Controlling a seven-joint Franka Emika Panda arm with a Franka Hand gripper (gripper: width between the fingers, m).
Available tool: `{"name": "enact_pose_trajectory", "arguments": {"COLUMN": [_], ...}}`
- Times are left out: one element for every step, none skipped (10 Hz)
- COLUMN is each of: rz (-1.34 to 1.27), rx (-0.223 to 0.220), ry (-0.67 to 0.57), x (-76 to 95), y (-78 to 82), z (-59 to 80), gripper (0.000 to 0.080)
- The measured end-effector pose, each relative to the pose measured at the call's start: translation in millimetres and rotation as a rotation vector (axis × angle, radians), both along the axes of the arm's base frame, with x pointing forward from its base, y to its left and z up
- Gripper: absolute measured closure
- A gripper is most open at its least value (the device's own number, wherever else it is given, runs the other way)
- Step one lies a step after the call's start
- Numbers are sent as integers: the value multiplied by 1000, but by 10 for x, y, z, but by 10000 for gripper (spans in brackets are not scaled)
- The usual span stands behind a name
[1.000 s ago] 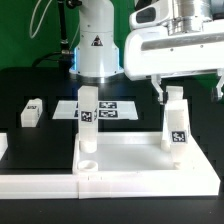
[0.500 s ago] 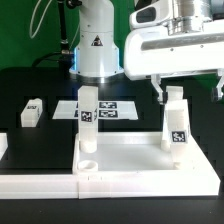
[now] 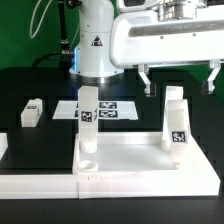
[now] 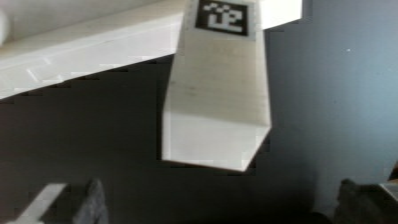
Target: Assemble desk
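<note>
claw hangs spread and empty above the short square white plastic leg standing upright on the white rimmed desk top; likely light, rigid, slick, so pinch its flat sides.

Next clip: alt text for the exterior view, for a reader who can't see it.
The open gripper hangs above the first upright leg on the desk top, fingers touching nothing; the second upright leg stands toward the exterior view's left. A loose leg lies on the black table beyond it.
</note>
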State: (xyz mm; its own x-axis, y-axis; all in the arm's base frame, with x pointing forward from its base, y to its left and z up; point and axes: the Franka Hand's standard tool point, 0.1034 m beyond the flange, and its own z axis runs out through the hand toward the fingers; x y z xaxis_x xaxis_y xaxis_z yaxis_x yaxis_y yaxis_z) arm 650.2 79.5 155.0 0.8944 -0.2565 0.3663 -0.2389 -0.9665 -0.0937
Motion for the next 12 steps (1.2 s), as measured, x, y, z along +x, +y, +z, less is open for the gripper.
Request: {"name": "enact_pose_trajectory", "arguments": {"rz": [-28,-53,-80,-106,-121,-119,-116,-133,-156,-152,-153,-162], "rx": [22,54,90,122,143,145,146,149,153,148,144,144], "ry": [66,160,239,266,277,262,252,250,253,257,261,269], "x": [43,33,33,70,68,70,60,51,31,7,-36,-75], "y": [-42,-41,-47,-72,-65,-20,53,154,273,310,332,370], "z": [34,34,43,58,48,15,-45,-126,-217,-286,-344,-375], "gripper": [151,151,151,151,151,151,151,151,151,151,151,151]}}
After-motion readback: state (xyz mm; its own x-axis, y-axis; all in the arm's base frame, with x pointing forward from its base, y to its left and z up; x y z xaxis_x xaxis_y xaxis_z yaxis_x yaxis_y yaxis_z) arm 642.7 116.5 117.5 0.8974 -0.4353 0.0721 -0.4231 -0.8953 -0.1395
